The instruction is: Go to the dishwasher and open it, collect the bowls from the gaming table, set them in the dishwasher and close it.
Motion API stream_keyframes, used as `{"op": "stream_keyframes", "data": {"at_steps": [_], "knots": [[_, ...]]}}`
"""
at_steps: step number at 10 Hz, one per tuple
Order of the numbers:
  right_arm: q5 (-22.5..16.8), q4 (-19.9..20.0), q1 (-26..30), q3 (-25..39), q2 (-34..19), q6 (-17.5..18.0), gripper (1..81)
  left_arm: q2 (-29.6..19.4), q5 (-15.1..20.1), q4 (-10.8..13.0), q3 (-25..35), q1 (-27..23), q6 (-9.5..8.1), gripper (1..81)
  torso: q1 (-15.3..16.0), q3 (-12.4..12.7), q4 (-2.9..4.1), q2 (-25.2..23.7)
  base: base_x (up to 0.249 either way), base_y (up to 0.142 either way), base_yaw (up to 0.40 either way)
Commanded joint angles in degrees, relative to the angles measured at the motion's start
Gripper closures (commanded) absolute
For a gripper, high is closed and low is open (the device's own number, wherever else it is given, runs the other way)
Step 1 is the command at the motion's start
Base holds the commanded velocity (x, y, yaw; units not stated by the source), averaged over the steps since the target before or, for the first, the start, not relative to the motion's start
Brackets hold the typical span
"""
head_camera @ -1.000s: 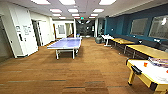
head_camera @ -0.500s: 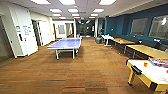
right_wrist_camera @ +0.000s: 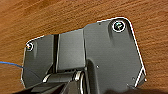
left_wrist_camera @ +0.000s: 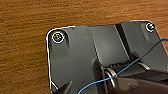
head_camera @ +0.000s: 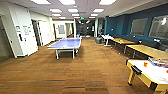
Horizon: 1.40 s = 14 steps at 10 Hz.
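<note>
Stretching under a flat blue ping-pong table, striped brown carpet looks woven; claw states: cannot tell

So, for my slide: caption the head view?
Lounge with blue ping-pong table on brown carpet, yellow game table at right.

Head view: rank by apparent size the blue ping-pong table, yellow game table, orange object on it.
1. Yellow game table, near the camera and cut off at the frame edge
2. Ping-pong table, farther off, so true size is unsure
3. Orange object
</note>
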Motion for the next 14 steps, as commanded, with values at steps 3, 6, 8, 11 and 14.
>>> {"op": "stream_keyframes", "data": {"at_steps": [3,6,8,11,14], "knots": [[-2.62,0.50,2.93,-0.05,0.17,-0.23,1.0,-0.16,2.41,-0.21,-0.12,-3.20,0.20,1.0,0.00,0.00,0.00,0.00,0.000,0.000,-0.227],[-2.62,0.50,2.93,0.21,0.26,-0.22,1.0,-0.07,2.32,-0.12,-0.12,-3.20,0.20,1.0,-0.02,0.00,0.00,0.00,0.000,0.000,-0.308],[-2.62,0.50,2.93,0.30,0.35,-0.14,1.0,-0.16,2.32,0.06,-0.12,-3.20,0.20,1.0,-0.02,0.02,0.00,0.00,0.000,0.000,-0.337],[-2.62,0.50,3.37,-0.14,0.09,-0.14,1.0,-0.07,2.41,0.14,-0.12,-3.20,0.20,1.0,-0.02,0.02,0.00,0.00,0.000,0.000,-0.341],[-2.62,0.41,3.37,0.04,0.09,-0.23,1.0,-0.16,2.23,0.32,-0.12,-3.20,0.20,1.0,-0.02,0.02,0.00,0.00,0.000,0.000,-0.375]]}}
